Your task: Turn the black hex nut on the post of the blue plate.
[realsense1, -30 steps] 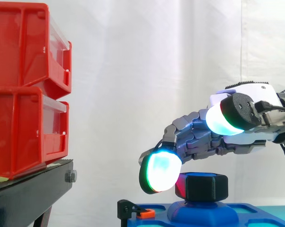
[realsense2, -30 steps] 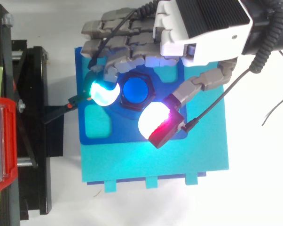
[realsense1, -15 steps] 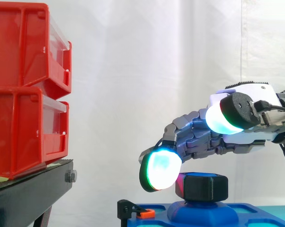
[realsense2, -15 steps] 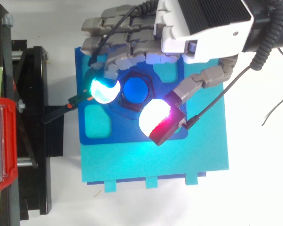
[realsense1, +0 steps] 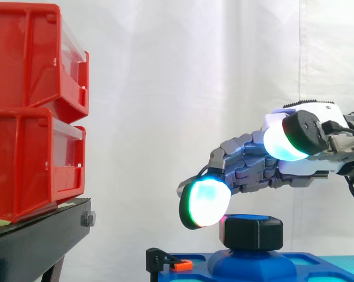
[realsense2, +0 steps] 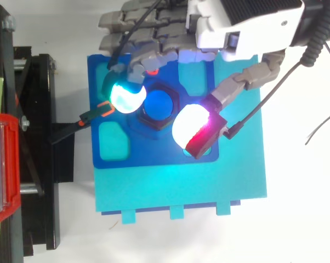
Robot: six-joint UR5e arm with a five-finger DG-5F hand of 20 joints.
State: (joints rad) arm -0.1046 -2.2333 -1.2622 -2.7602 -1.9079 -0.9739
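Hand [realsense1: 265,170] has lifted a little since a second ago. Side view: it reaches in from the right. Its fingers are loosely bent and spread, gripping nothing. A cyan-green fingertip pad [realsense1: 205,202] hangs just left of the black hex nut [realsense1: 253,232], at about the height of the nut's top. A second glowing pad [realsense1: 287,142] sits well above the nut. The nut stands upright on the raised post of the blue plate [realsense1: 318,261]. An orange-tipped clip [realsense1: 181,266] is at the plate's left end. Red bins [realsense1: 30,111] are stacked on a black stand [realsense1: 42,241], well apart to the left.

Top view: the hand [realsense2: 236,22] has shifted toward the upper edge. The cyan pad overlaps the nut's [realsense2: 155,124] left rim, and a white-and-red pad [realsense2: 191,126] overlaps its lower right. The blue plate [realsense2: 154,156] lies on a teal board [realsense2: 209,186], which rests on the white counter [realsense2: 302,219].
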